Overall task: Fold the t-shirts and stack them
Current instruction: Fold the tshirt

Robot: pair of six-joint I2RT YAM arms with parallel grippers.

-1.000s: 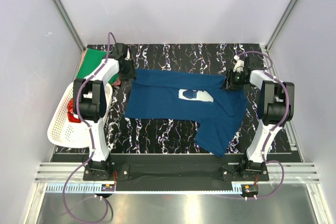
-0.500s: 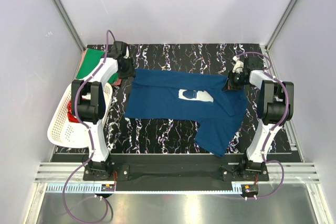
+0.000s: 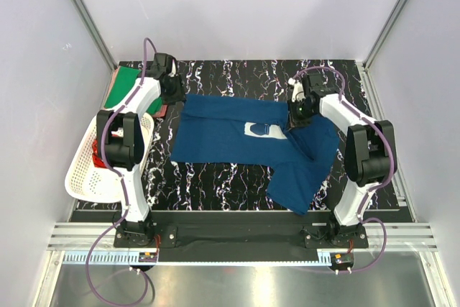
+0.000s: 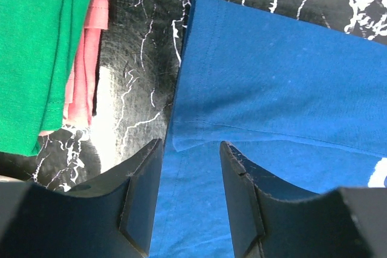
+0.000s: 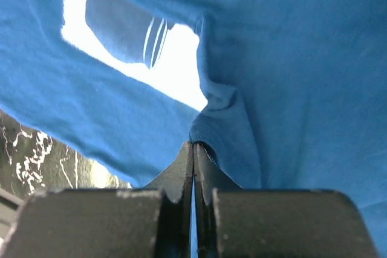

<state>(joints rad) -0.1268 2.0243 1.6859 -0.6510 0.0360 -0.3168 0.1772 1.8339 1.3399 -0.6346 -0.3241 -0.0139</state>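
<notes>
Looks like the first fold of the navy t-shirt (image 3: 244,145) is the step in hand. It lies spread across the middle of the black, white-veined tabletop (image 3: 215,181), with one part trailing toward the near right. The right tool (image 5: 193,149) is pressed together, pinching a puckered ridge of cloth by the white print, far right. The left tool (image 4: 190,149) is spread, straddling the far-left hem without gripping it. My guess is the left needs to close next so both lift that edge evenly. It's soft thin knit, so it'll sag. The green tee (image 4: 36,40) and pink tee (image 4: 84,70) sit far left.
</notes>
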